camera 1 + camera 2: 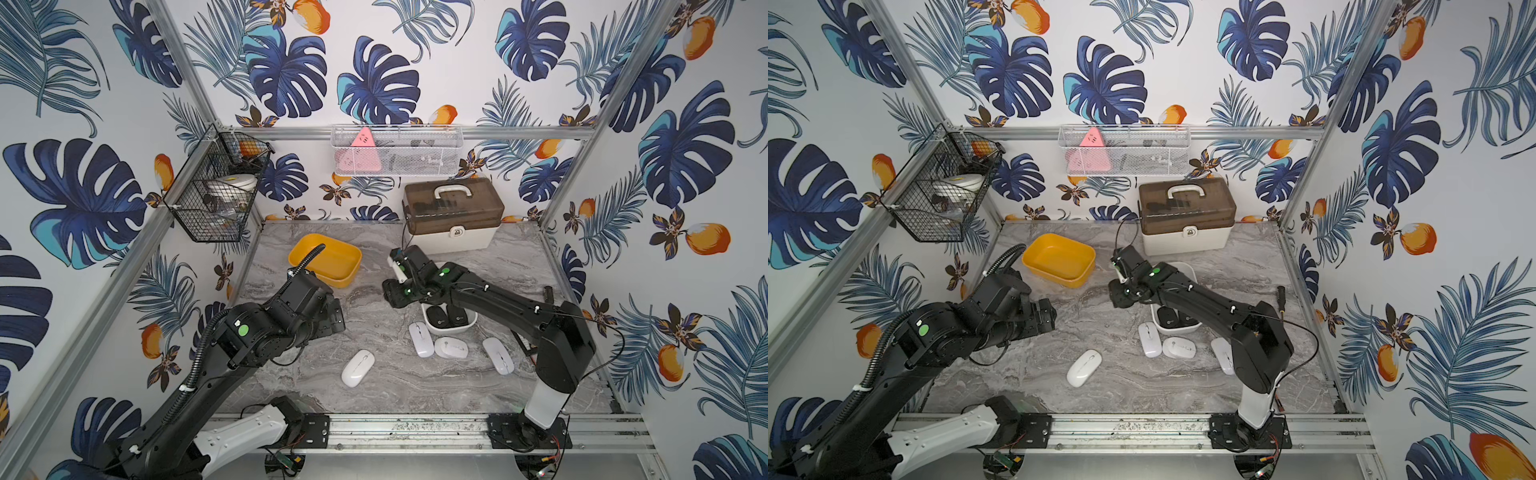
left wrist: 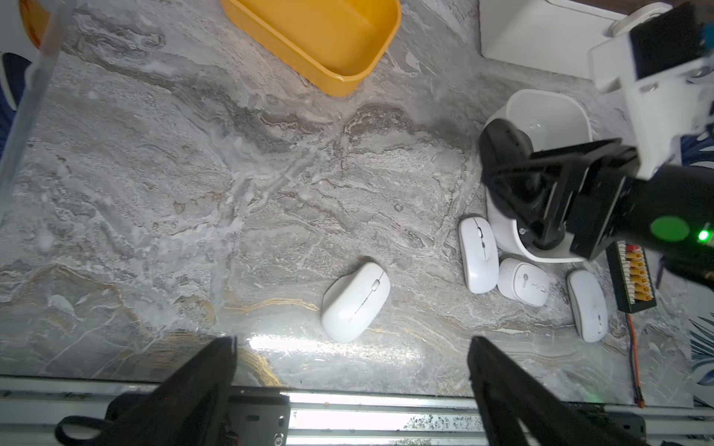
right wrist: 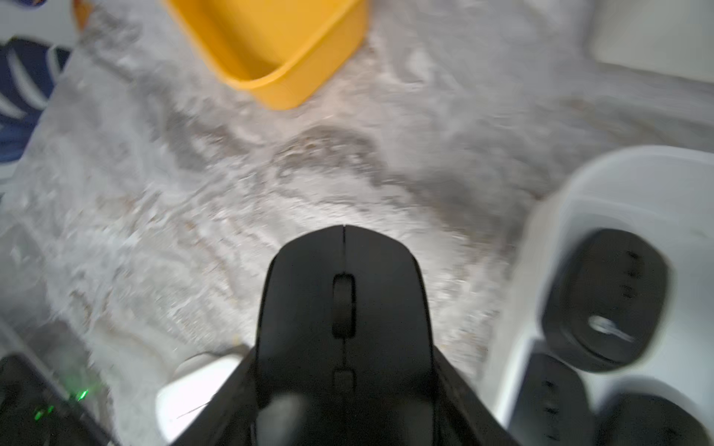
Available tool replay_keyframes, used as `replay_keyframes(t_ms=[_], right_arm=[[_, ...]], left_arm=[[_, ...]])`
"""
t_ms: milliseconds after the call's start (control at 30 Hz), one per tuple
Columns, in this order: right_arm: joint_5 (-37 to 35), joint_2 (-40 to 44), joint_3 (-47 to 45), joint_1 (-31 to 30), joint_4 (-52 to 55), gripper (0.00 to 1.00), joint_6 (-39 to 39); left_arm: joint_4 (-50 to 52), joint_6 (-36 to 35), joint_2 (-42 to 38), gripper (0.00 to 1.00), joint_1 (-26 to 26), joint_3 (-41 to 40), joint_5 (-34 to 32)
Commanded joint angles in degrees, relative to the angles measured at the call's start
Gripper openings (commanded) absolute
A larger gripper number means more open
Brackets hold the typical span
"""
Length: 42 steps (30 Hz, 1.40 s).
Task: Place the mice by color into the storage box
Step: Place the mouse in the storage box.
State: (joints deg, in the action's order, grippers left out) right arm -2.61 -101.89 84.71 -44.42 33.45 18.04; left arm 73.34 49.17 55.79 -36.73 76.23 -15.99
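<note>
The right gripper [image 3: 344,380] is clasping a black mouse [image 3: 344,285] by its flanks, just left of the white bin [image 3: 548,216]. It is probably feeling light, rigid and slick, so a side grip suits. The left gripper [image 2: 352,347] is gaping, empty.

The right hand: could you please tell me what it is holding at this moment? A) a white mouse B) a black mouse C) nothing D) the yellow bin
B: the right wrist view shows a black mouse clamped between the two sides of the right hand.
</note>
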Motion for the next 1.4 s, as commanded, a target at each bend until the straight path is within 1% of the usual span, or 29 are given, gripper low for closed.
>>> replay_keyframes(t_ms=[0, 167, 367, 533, 667, 800, 833, 1000, 1100, 1167, 1367], right_arm=[[-4.7, 0.3, 0.0, 5.1, 6.4, 0.49, 4.4], [-8.6, -4.1, 3.5, 14.7, 12.5, 0.48, 4.2], [-13.5, -8.6, 5.0, 18.6, 13.5, 0.48, 2.5], [-13.3, -11.2, 5.1, 19.3, 11.9, 0.48, 2.5], [-14.7, -13.1, 5.7, 19.4, 11.6, 0.48, 2.8], [-15.6, -14.0, 6.0, 19.0, 11.4, 0.48, 2.4], [-16.0, -15.8, 6.2, 18.9, 11.6, 0.48, 2.3], [-16.2, -17.5, 6.2, 18.3, 11.3, 0.49, 2.2], [-16.3, -18.6, 6.4, 17.6, 11.4, 0.52, 2.1], [-16.0, -18.9, 6.6, 17.4, 11.7, 0.56, 2.9], [-15.5, -16.7, 5.4, 17.3, 11.1, 0.72, 4.3]], left_arm=[[-4.5, -1.7, 0.9, 0.99, 0.0, -0.6, 3.9], [-5.5, -2.3, 2.5, 0.99, 0.1, -0.5, 6.6], [-5.5, -2.2, 2.8, 0.99, 0.1, -1.2, 7.5], [-5.9, -1.9, 2.9, 0.99, 0.1, -2.2, 8.1], [-6.1, -1.9, 3.4, 0.99, 0.0, -2.2, 7.9], [-6.5, -2.0, 3.6, 0.99, 0.0, -2.4, 8.1], [-6.5, -1.8, 3.7, 0.99, 0.0, -2.4, 8.0], [-6.7, -1.9, 3.8, 0.99, 0.0, -2.8, 7.8], [-6.6, -2.0, 3.8, 0.99, 0.1, -2.9, 7.8], [-6.5, -2.1, 3.9, 0.99, 0.1, -2.7, 7.7], [-6.2, -2.6, 4.2, 0.99, 0.1, -2.0, 7.3]])
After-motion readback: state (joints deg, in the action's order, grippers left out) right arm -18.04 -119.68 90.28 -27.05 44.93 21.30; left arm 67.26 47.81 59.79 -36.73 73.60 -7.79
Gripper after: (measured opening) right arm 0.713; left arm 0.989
